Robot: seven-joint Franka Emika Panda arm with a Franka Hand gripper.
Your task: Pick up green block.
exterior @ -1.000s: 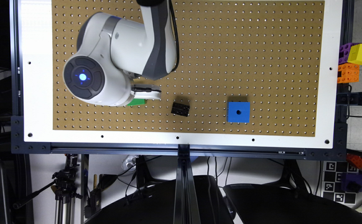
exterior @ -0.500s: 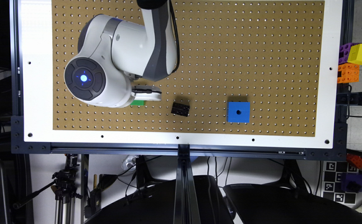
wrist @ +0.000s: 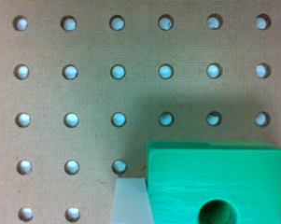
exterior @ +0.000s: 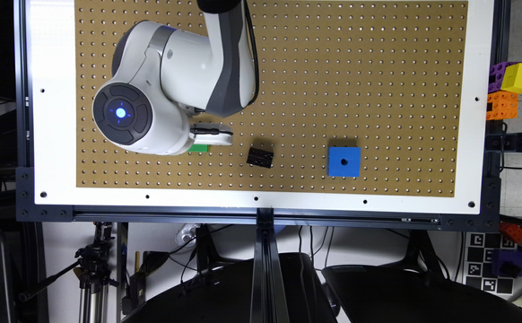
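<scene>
We find the green block [exterior: 197, 148] on the brown pegboard table [exterior: 355, 67], toward the exterior view's left, almost wholly covered by the white arm [exterior: 171, 85]; only a thin green strip shows beneath the white gripper [exterior: 210, 135]. In the wrist view the green block [wrist: 214, 179] sits close under the camera, its round dark hole visible in the upper face, and one pale finger [wrist: 128, 200] stands against the block's side, touching it or nearly so. The opposite finger cannot be seen, so we cannot tell whether the gripper is spread or pressed onto the block. On the exterior view's right of the block, well apart from it, lies a small black studded brick [exterior: 260, 157], slightly skewed to the hole rows, and further right again stands a blue cube [exterior: 344, 161] with a dark hole in its top face. Neither touches the green block or the arm, and nothing lies between them on the board. The pegboard is framed by a white border [exterior: 54, 134] and carried on a dark metal frame [exterior: 261, 217]. Off the table at the exterior view's right edge sit a yellow cube [exterior: 521, 77], a purple brick [exterior: 496, 76] and an orange brick [exterior: 502, 105], clustered together. Below the table we note a tripod [exterior: 93, 264], loose cables, two dark rounded shapes and a printed marker sheet [exterior: 483, 264].
</scene>
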